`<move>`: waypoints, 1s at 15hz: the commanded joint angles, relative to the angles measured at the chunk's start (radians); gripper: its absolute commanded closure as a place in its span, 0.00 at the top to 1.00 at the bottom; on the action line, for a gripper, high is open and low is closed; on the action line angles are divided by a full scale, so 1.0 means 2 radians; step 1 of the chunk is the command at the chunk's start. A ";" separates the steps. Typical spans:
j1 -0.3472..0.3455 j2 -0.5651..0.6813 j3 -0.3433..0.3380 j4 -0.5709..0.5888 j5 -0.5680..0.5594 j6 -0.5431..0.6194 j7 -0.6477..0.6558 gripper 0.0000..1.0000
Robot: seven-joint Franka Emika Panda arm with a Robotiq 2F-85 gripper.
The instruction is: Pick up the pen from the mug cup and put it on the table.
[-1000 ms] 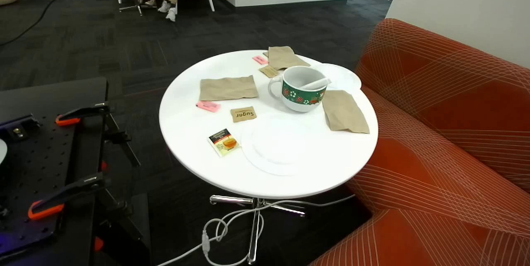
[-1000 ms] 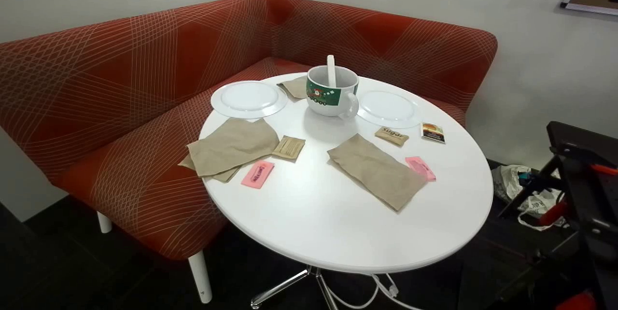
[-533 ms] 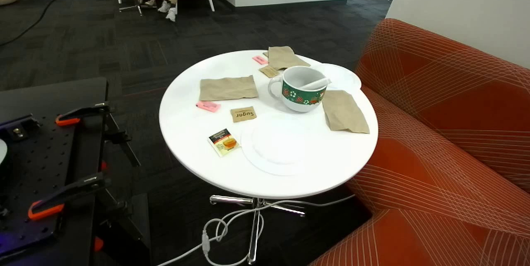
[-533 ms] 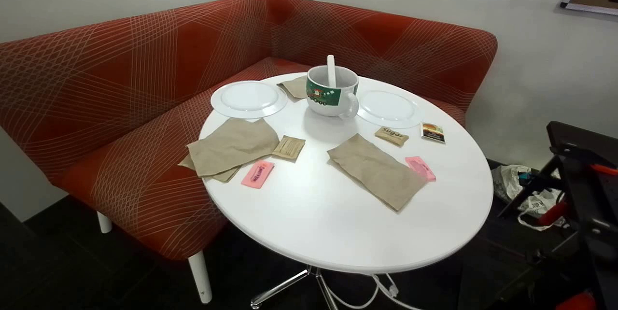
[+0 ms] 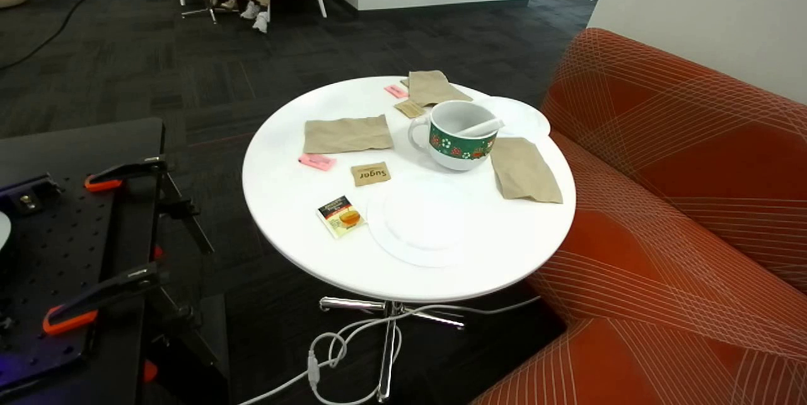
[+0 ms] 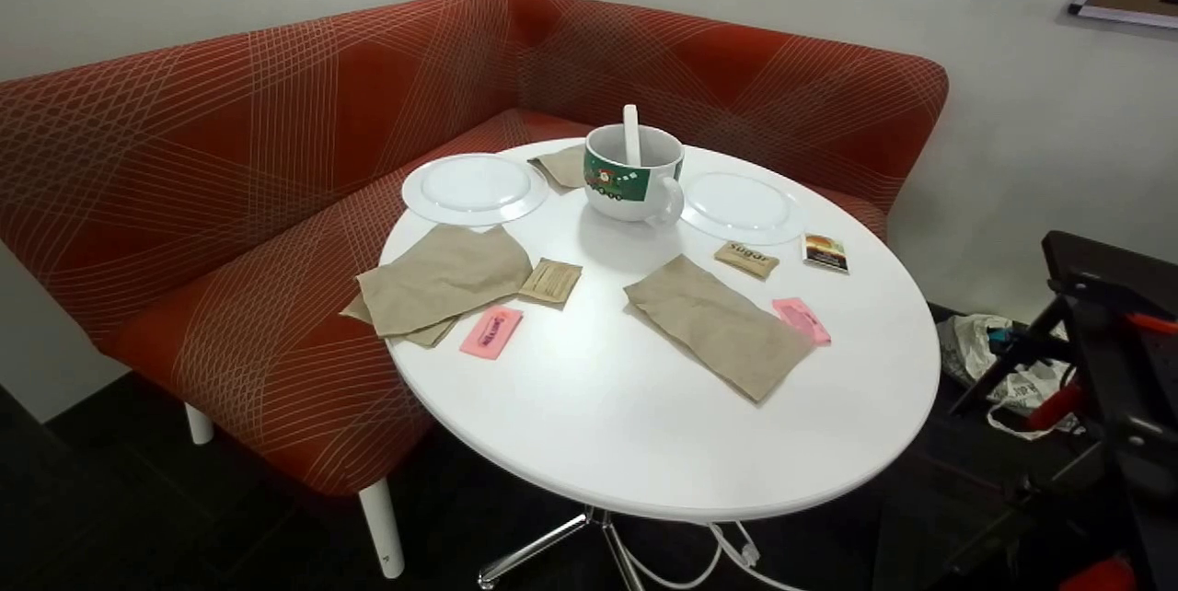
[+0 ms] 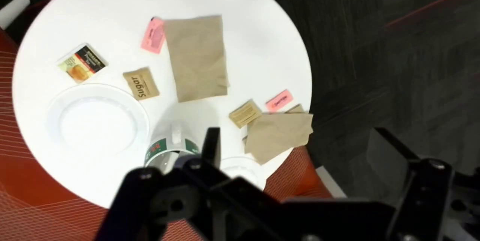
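The mug cup, white with a green patterned band, stands upright on the round white table in both exterior views (mug cup (image 5: 463, 151), (image 6: 615, 184); table (image 5: 284, 184), (image 6: 589, 425)). A thick white pen (image 5: 480, 129) leans inside the mug, its upper end past the rim; it also shows in an exterior view (image 6: 631, 135). In the wrist view my gripper (image 7: 299, 136) is open, fingers wide apart with nothing held. It is above the table (image 7: 258, 38); the mug (image 7: 155, 150) lies beside the left finger, partly hidden by the gripper. Only part of the pen shows there.
Clear plates (image 6: 474, 189) (image 6: 741, 207) flank the mug. Brown napkins (image 6: 718, 329) (image 5: 526, 170), sugar packets (image 5: 371, 173), pink packets (image 6: 491, 331) and a tea packet (image 5: 341, 216) lie about the table. A red sofa (image 6: 322, 140) wraps its far side. A black bench (image 5: 75, 253) stands alongside.
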 commanded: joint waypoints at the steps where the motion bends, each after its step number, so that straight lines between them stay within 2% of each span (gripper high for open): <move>1: -0.040 0.064 0.017 0.036 -0.045 0.041 0.081 1.00; 5: -0.062 0.131 0.016 0.057 -0.109 0.083 0.170 1.00; 8: -0.065 0.185 0.008 0.076 -0.165 0.099 0.234 1.00; 11: -0.059 0.238 -0.007 0.096 -0.231 0.107 0.306 1.00; 15: -0.040 0.301 -0.039 0.122 -0.289 0.132 0.369 1.00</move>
